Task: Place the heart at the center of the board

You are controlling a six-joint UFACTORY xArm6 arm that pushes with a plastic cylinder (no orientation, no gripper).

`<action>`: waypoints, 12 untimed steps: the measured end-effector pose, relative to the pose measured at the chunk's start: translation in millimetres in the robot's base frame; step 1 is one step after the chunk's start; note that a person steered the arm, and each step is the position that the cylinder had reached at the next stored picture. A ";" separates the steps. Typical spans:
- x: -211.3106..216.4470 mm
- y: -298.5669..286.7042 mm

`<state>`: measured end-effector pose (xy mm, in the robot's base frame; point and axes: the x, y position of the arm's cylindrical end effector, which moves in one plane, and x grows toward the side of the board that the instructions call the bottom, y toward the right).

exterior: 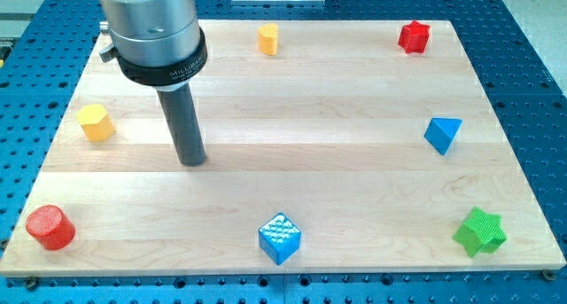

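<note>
Yellow heart-shaped plastic block (267, 38) sits far on your pale wooden table (337, 153) | my tip (191, 161) well apart, left-centre | no gripper here, so no jaw state to tell.

Pale wood board (354, 162) – smooth, matt; blue cube (280, 238) – bumpy-topped plastic.

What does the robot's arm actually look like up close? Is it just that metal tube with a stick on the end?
Roughly, yes. The upper part is a wide, shiny silver metal cylinder, ringed at its base by a black collar with small white lettering, too small to read. A small silver knob sticks out on the view's left. Below hangs a straight dark grey rod; my tip is its blunt round end. No cables show.
</note>
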<state>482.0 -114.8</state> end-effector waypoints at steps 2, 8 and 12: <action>0.1 -0.6; -4.7 62.2; -221.9 149.9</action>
<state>260.1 35.1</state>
